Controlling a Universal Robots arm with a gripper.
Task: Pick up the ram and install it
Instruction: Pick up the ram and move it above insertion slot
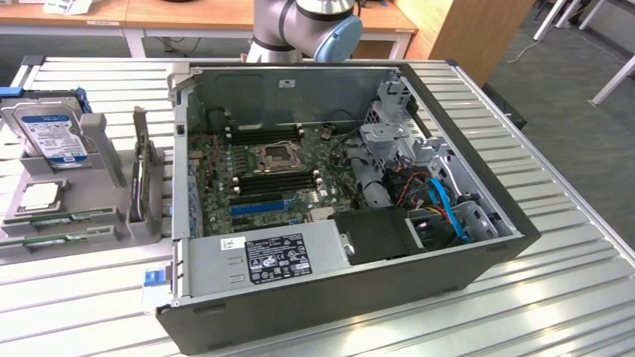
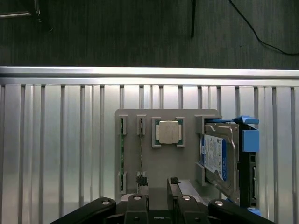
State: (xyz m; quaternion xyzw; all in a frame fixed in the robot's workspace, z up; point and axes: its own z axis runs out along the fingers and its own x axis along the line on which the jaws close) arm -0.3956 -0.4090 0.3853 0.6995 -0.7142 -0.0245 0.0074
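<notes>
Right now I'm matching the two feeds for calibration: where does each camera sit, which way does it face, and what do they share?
Exterior view: off the arm, above the slatted table, looking down into the open computer case; the arm's blue-capped joint shows beyond it.
Wrist view: on the wrist, looking down on the grey parts holder; the open gripper shows.
Shared: the holder with its hard drive, processor and ram sticks, at the exterior view's left.

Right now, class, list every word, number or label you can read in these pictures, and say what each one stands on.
No text here can be read.
Blue-and-white label on the hard drive: print too small.
Black label on the power supply: print too small.
White sticker beside that label: too small.
</notes>
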